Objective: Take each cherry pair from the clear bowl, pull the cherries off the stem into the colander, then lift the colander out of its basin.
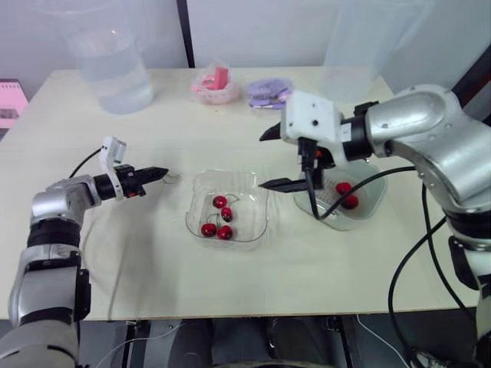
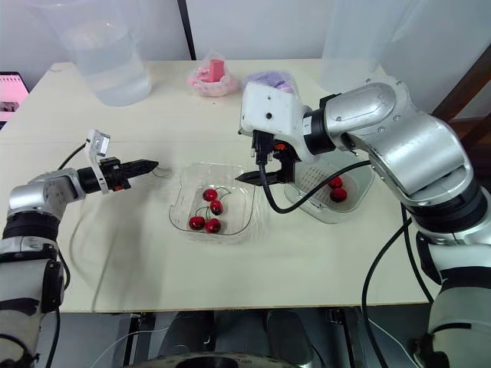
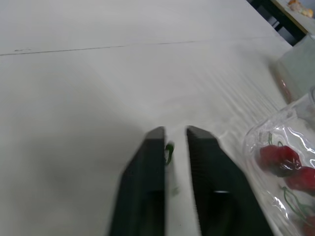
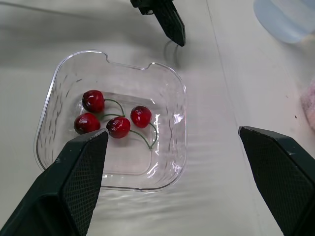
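Red cherries [image 4: 118, 127], green stem [image 3: 169, 152]

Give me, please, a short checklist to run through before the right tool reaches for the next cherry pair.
1. Right tool open above clear bowl: ok.
2. Pairs left in bowl: ok, four cherries, stems attached.
3. Left tool free: not ok, shut on a bare stem.
4. Left tool clear of bowl: ok.
5. Colander beside bowl, holding two cherries: ok.

Laboratory test setting. A bare pale table [image 1: 153, 268] stands against plain white panels [image 1: 253, 31] joined by a black post [image 1: 184, 31]. A clear water jug [image 1: 115, 69] sits at the back.
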Robot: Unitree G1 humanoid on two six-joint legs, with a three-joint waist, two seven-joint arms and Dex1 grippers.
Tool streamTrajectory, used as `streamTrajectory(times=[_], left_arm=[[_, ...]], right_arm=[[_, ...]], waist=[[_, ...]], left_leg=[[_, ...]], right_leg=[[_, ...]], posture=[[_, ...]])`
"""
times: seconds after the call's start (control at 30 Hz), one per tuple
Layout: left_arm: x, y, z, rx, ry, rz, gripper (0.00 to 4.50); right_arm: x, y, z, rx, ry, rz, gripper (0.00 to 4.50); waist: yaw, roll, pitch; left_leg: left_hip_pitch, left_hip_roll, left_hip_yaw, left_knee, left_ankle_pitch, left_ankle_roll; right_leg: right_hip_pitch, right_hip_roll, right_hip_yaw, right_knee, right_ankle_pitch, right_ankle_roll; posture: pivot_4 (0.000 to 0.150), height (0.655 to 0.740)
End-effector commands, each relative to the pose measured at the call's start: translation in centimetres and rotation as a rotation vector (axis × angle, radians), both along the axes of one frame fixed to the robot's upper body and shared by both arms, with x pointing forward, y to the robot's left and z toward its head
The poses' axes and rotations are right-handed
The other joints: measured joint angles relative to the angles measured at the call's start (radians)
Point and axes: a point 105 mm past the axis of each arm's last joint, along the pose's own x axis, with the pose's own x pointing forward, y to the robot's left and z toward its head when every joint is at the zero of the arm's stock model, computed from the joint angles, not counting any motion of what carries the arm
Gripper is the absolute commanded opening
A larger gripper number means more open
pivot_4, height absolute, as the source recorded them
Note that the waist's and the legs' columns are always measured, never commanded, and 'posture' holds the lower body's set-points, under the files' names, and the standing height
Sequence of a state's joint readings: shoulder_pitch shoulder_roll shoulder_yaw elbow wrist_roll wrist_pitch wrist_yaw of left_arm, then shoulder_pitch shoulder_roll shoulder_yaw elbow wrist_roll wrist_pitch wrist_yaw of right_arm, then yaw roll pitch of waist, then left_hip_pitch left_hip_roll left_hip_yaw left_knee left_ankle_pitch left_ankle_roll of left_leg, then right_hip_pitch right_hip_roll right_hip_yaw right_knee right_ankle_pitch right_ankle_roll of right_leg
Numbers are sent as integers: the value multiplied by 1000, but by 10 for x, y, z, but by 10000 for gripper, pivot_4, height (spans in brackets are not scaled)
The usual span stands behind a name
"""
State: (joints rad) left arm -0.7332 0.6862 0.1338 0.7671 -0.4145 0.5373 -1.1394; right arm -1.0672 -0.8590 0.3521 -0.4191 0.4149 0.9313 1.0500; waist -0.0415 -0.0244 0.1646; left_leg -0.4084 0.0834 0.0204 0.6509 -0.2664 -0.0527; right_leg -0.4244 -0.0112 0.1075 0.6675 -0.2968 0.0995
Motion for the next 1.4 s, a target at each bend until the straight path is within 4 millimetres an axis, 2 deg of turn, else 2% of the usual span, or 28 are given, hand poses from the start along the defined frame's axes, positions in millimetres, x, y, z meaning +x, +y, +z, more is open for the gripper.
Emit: streamTrajectory(times=[0.03,0.13,0.17,0.3,0.4,0.47,0.6,0.73,0.8,0.87,0.97,1.1,1.27,1.4], left_arm=[[-4,13,18,0,-52,15,25429],[-14,30,30,0,-75,42,41210],[-18,35,34,5,-82,51,44561],[-31,53,44,43,-117,87,44561],[-43,60,67,110,-212,73,44561],[-52,48,81,140,-271,0,44561],[-77,9,98,224,-363,-219,44561],[-108,-29,124,289,-465,-452,44561],[-120,-39,128,345,-497,-540,44561],[-133,-43,127,390,-497,-621,44561],[-147,-35,125,500,-470,-709,44561],[-149,-19,130,594,-448,-730,44561],[-140,-11,129,638,-458,-724,44561],[-137,-14,131,629,-476,-732,44561]], right_arm=[[-2,1,7,1,-41,13,45000],[-3,0,6,4,-41,15,45000],[-3,0,6,6,-40,16,45000],[-2,-2,5,4,-39,11,45000],[-1,-6,5,9,-40,7,45000],[-1,-10,6,14,-39,4,45000],[1,-24,8,20,-31,-24,45000],[-2,-46,3,-7,-11,-47,45000],[-6,-55,-1,-22,16,-57,45000],[-11,-63,-5,-45,35,-59,45000],[-21,-79,-11,-102,69,-60,45000],[-22,-89,-11,-112,88,-90,45000],[-14,-79,-12,-73,114,-108,45000],[-8,-48,-22,-61,170,-94,45000]], waist=[[-1,0,0],[-5,0,0],[-6,0,0],[-2,0,0],[1,0,0],[2,-1,0],[9,-1,0],[9,-1,0],[7,-1,0],[2,-1,0],[-4,-1,0],[-3,0,0],[-2,0,0],[-4,0,0]], left_leg=[[0,0,0,0,0,0],[0,0,0,0,0,0],[0,0,0,-1,0,0],[1,0,0,-2,0,0],[0,0,0,-1,0,0],[0,0,0,0,0,0],[0,0,1,0,0,0],[0,0,1,-1,0,0],[1,0,1,-1,0,0],[1,0,1,-1,0,0],[2,0,1,-2,0,0],[3,1,1,-2,0,0],[3,1,2,-2,0,0],[3,1,3,-2,0,0]], right_leg=[[0,0,0,0,0,0],[0,0,0,0,0,0],[0,0,0,0,0,0],[-1,0,0,0,0,0],[0,0,0,0,0,0],[0,-1,0,0,0,0],[1,-1,0,0,0,0],[1,-1,0,-1,0,0],[1,-1,0,-1,0,0],[1,-1,0,-1,0,0],[1,0,1,-1,0,0],[1,0,1,-1,-1,-1],[1,0,1,-1,-2,-4],[0,0,1,-1,-2,-3]], posture=[[1500,7367],[1500,7367],[1500,7367],[1500,7367],[1500,7367],[1500,7367],[1500,7367],[1500,7367],[1500,7367],[1500,7367],[1500,7367],[1500,7367],[1500,7367],[1500,7367]])
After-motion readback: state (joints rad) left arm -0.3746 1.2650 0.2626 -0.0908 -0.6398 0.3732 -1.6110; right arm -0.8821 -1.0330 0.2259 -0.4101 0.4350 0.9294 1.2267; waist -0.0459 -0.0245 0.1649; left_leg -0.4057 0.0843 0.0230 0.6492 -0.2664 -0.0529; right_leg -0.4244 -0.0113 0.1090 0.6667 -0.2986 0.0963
